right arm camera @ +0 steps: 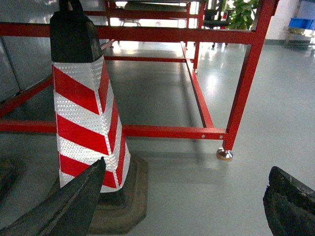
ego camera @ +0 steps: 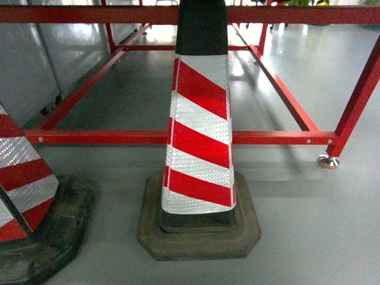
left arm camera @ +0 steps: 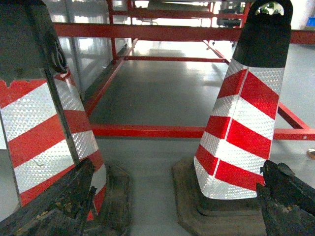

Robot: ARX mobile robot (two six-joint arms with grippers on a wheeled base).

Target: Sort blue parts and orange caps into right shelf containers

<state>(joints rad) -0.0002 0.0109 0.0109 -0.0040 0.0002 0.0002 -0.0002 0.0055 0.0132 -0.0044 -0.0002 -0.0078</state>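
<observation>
We face a red-and-white striped cone (ego camera: 199, 133) standing upright on its dark base on the grey floor (ego camera: 309, 237). A second cone (ego camera: 27, 190) of the same kind stands to its left, only partly in the head view. Just behind the cone runs the low bar of a red frame (ego camera: 119, 137), and the frame's right leg ends in a metal foot (ego camera: 328, 161) on the floor, to the right of the cone.

In our left wrist view, our left fingers (left arm camera: 59, 201) sit at the bottom corners of the picture, spread wide apart, with nothing between them; both cones show beyond them. In our right wrist view, our right fingers (right arm camera: 64, 206) are likewise spread wide and hold nothing, the left one overlapping the cone's base.

Far behind the cone and to its right, at the top right edge of the right wrist view, small blue crates (right arm camera: 300, 23) sit on a shelf; we cannot make out their contents.
</observation>
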